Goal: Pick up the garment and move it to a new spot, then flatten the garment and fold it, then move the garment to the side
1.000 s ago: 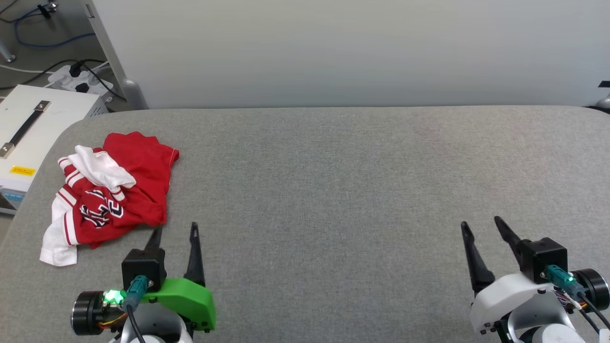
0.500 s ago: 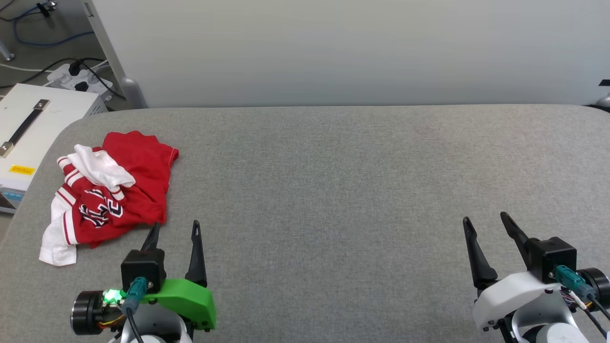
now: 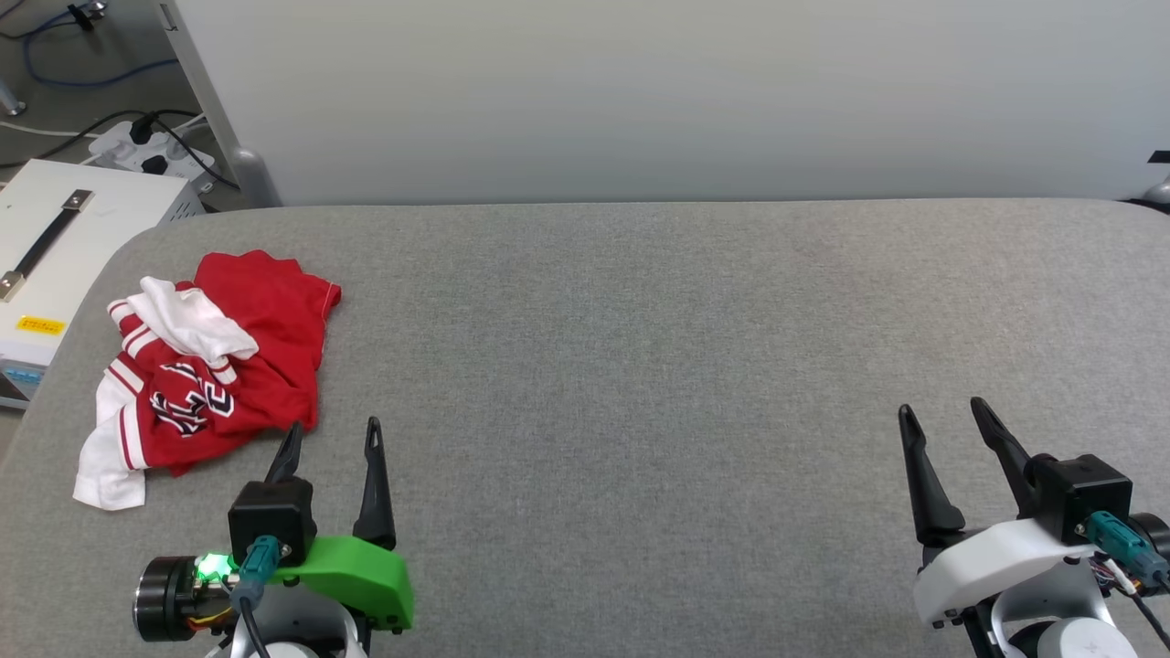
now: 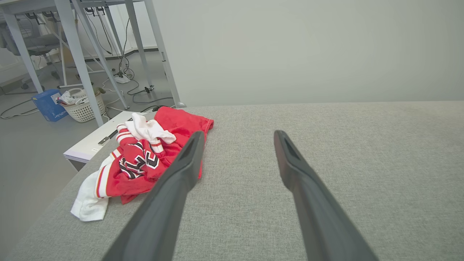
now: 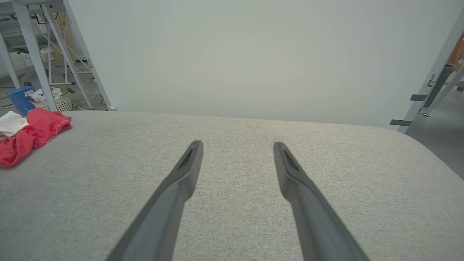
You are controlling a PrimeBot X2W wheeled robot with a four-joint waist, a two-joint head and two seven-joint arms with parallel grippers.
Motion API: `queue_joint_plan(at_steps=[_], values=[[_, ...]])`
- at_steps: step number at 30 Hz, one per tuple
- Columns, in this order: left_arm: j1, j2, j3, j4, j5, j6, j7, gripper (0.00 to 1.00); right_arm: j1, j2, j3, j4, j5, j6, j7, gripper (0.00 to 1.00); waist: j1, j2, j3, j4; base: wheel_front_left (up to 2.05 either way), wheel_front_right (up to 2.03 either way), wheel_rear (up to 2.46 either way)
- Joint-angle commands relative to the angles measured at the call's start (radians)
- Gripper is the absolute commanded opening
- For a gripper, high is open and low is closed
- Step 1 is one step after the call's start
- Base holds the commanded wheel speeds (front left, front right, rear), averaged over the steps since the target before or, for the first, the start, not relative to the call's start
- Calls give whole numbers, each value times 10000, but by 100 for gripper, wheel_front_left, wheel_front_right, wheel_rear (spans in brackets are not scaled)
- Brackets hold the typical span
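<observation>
Garment (image 3: pixel 215 370) location: the red-and-white jersey lies crumpled in a heap at the left end of the grey padded table (image 3: pixel 640 347), close to the rounded left edge and well short of the far edge. No part of it is spread flat. One white sleeve is bunched on top, and a second trails at the near-left corner of the heap. The long axis of the heap is judged to run diagonally, from the red hem at far right to the trailing sleeve at near left (as read in the head view).

The left gripper (image 3: pixel 334 429) is placed just beside the near-right edge of the heap, with its jaws spread wide and nothing held between them. In the left wrist view the garment (image 4: pixel 145 159) is seen ahead and to the left of the left gripper (image 4: pixel 238 136). One finger (image 4: pixel 179 174) overlaps the red cloth in that view, but contact cannot be confirmed.

The right gripper (image 3: pixel 942 408) is positioned well apart, near the opposite end of the table, likewise spread wide and empty. From its wrist view the garment (image 5: pixel 32 132) is seen at the far left margin.

The pick-up is therefore judged to fall to the left arm, and a short reach forward and to the left is called for.
</observation>
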Motion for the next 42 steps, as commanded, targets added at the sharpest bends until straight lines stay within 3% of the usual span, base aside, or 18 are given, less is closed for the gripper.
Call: queue_joint_plan(at_steps=[1,31,42], values=[[-78,3,-13,-30,-57,68,-114,100,-16,-1,-27,-81,107,-2,-115,100,0,0,4,0,0,0,0],[-62,-21,-30,156,-308,100,-732,100,143,0,-40,1,854,-5,-726,100,0,0,108,47,0,0,0],[-163,-25,-34,171,-390,223,-961,100,163,0,189,-5,776,-5,-952,100,0,0,243,408,0,0,0]])
